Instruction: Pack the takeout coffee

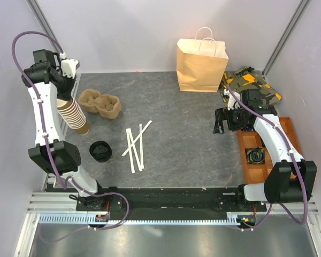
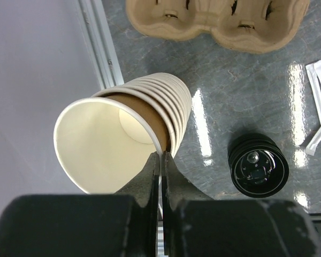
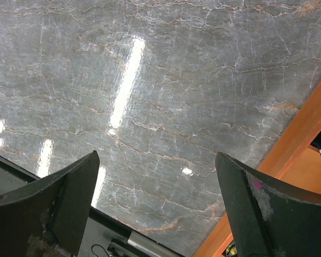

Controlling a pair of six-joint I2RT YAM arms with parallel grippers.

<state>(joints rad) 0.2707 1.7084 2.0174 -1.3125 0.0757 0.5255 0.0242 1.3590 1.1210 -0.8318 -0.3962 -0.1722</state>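
grey tabletop (image 1: 176,118). left gripper (image 2: 161,156) pinched shut on rim of top cup (image 2: 104,142), cup stack (image 1: 75,115) at left edge; right gripper (image 3: 156,158) wide, empty. no lidded takeout coffee visible. next, likely: peel cup free, then a black lid (image 1: 100,151).

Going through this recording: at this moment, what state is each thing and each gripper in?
left gripper: shut, pinching the top cup's rim.
stack of cups: nested, upright, only the top cup held.
right gripper: open, holding nothing, above the table.
cup carrier: lying flat, wells empty.
black lids: stacked on the table, on no cup.
paper bag: standing upright, handles up.
wrapped straws: loose, crossing each other.
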